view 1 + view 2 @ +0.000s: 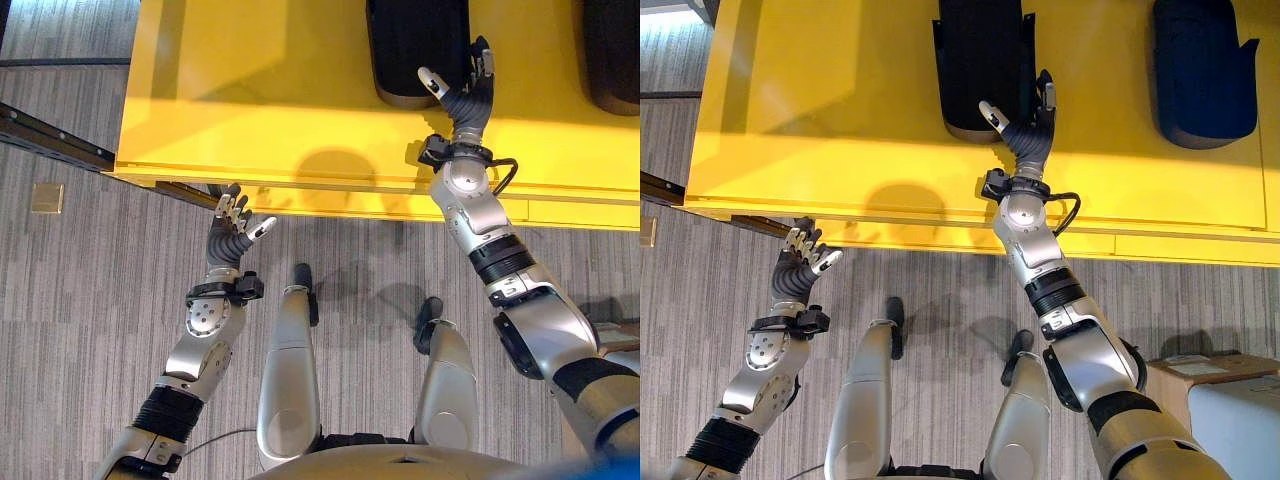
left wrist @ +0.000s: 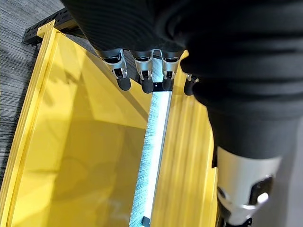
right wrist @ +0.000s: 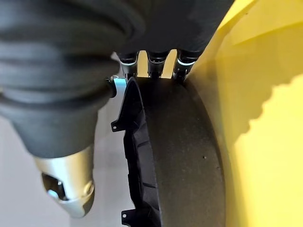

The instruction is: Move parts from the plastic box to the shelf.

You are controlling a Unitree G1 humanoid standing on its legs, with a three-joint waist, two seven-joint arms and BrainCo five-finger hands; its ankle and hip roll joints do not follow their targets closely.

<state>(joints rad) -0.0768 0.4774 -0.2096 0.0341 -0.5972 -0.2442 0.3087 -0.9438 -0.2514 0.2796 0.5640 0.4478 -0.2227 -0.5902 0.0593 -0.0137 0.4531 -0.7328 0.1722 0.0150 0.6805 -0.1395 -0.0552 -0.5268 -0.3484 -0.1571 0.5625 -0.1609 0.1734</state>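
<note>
The right robot hand (image 1: 1025, 130) rests against the near end of a black part (image 1: 980, 60) lying on the yellow shelf (image 1: 820, 120); its fingers look straight along the part's curved back with the thumb spread off to the side, so it is apart, not clamped; judged from this, the main risk is that drawing the hand back catches the part's edge and drags it toward the shelf's front lip, where it could tip off; a nudge could also skew it. The part is a long, dark, ribbed moulding with a rounded shell and small tabs along one rim; a second black part (image 1: 1200, 75) lies well apart on the same shelf. The left robot hand (image 1: 232, 228) hangs loosely spread and empty below the shelf edge, above the grey carpet (image 1: 70, 300).
</note>
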